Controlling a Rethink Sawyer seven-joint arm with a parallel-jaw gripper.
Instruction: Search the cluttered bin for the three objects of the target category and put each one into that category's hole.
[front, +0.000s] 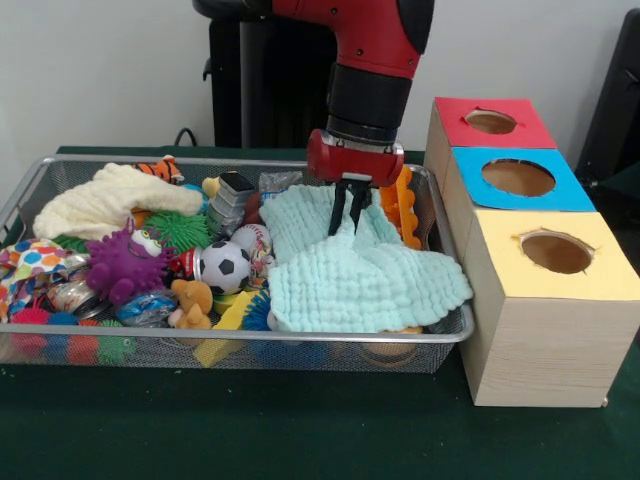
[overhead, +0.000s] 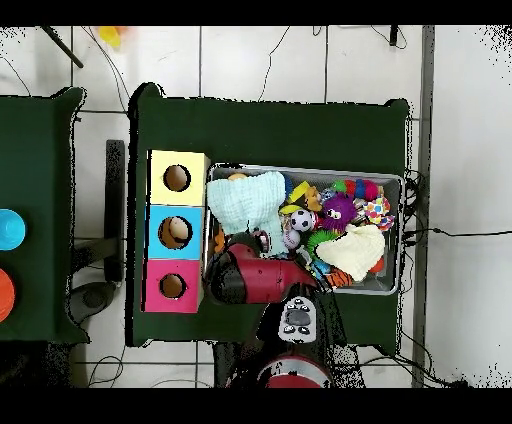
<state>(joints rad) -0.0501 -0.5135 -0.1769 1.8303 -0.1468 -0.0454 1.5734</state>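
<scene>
1. Nearest the front camera, three pale wooden boxes stand in a row at the picture's right, running away from the viewer: yellow-topped box (front: 553, 262) closest, then the blue-topped, then the red-topped box (front: 491, 123).
2. The hole (front: 518, 177) is a round cut-out in the blue top of the middle box, opening straight upward, at about 2 o'clock from the basket's centre.
3. The cluttered bin (front: 236, 345) lies just left of the boxes, its long axis running side to side across the front view, parallel to the table's near edge.
4. Inside it, a black-and-white toy ball (front: 225, 266) sits near the middle, a purple spiky toy (front: 125, 264) at 9 o'clock from it, a cream cloth (front: 105, 198) at 10 o'clock.
5. A pale mint cloth (front: 357, 262) covers the bin's right half.
6. The gripper (front: 347, 218) points down at a slight tilt, its dark fingers drawn close and pinching a raised fold of the mint cloth.
7. Farthest back, the red arm (front: 374, 60) descends from above.
</scene>
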